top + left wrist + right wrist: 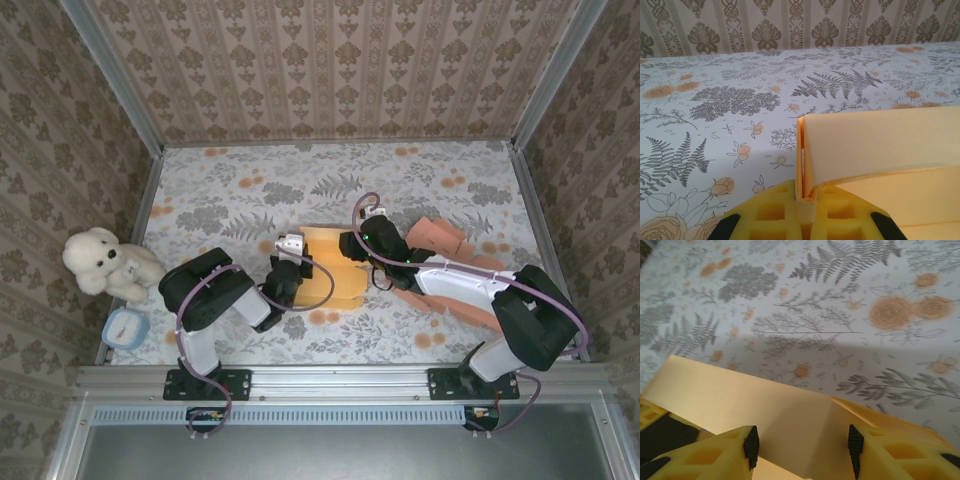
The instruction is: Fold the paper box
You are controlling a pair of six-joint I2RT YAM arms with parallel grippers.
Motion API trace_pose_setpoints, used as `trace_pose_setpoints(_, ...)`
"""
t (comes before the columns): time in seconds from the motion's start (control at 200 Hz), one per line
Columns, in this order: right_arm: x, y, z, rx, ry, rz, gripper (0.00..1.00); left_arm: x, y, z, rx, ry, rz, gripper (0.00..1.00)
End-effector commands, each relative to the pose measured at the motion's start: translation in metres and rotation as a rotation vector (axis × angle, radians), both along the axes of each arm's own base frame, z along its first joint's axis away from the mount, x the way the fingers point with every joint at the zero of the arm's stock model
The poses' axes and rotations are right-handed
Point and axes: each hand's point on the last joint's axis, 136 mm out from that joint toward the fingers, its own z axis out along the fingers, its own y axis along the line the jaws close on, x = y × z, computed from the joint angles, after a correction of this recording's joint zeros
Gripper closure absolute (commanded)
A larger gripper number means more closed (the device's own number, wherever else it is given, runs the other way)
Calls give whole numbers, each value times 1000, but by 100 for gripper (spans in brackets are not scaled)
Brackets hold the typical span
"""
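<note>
Left claw (805, 201) pinches paper box (880, 145) (right part cut off)

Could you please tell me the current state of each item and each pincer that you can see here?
paper box, partly folded, one side lifted.
left pincer, shut on the box's lifted edge.
right pincer, open, over the box.
teddy bear, sitting, untouched.
pink sheets, lying flat, not held.
</note>
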Motion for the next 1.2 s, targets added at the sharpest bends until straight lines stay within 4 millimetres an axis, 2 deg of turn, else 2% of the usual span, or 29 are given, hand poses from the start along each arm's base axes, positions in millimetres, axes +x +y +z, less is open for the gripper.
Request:
trace_pose_setpoints(0.0,-2,21,11,158,-7,45,47,-5,-3,0,-24,15,-5,100)
trace_pose_setpoints(0.175,-5,34,21,294,-29,84,49,-9,-9,-3,-21,19,-23,100)
trace_pose_setpoints(0.425,-7,26,17,331,-25,71,50,-11,-3,0,-45,22,-8,100)
trace_pose_setpoints(0.52,-11,19,10,284,-16,71,50,-10,0,-1,-42,26,-1,100)
trace_pose_setpoints(0.76,-17,-15,-16,104,-16,4,47,-9,12,-9,-44,46,29,100)
trace_pose_setpoints(0.99,-13,-24,-33,3,5,6,46,-10,11,-6,-44,40,17,100)
trace_pose_setpoints(1.195,-10,-34,-39,-58,6,-20,44,-11,10,-4,-42,39,7,100)
